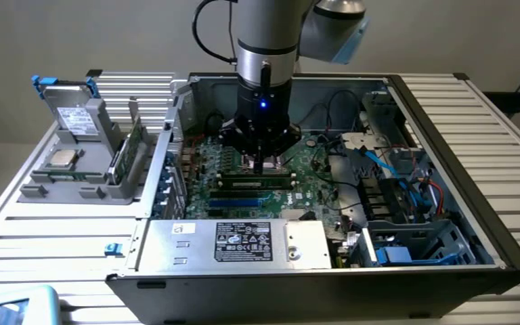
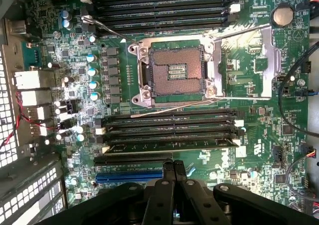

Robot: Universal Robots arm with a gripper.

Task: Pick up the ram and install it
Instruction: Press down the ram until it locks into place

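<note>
Ram (image 1: 256,181) seated in motherboard (image 2: 259,75) slot, tool (image 2: 173,169) closed above

Counting one open computer case (image 1: 351,87), one motherboard (image 2: 249,85), one processor socket (image 2: 176,71) and one round coin battery (image 2: 282,15). Tallying two banks of four memory slots each: one bank (image 2: 164,8), the other bank (image 2: 169,127). Noting one ram (image 1: 257,181), one blue expansion slot (image 2: 130,176), one labelled power supply (image 1: 242,242), one grey holder (image 1: 52,189) and one silver processor chip (image 1: 62,159).
</note>
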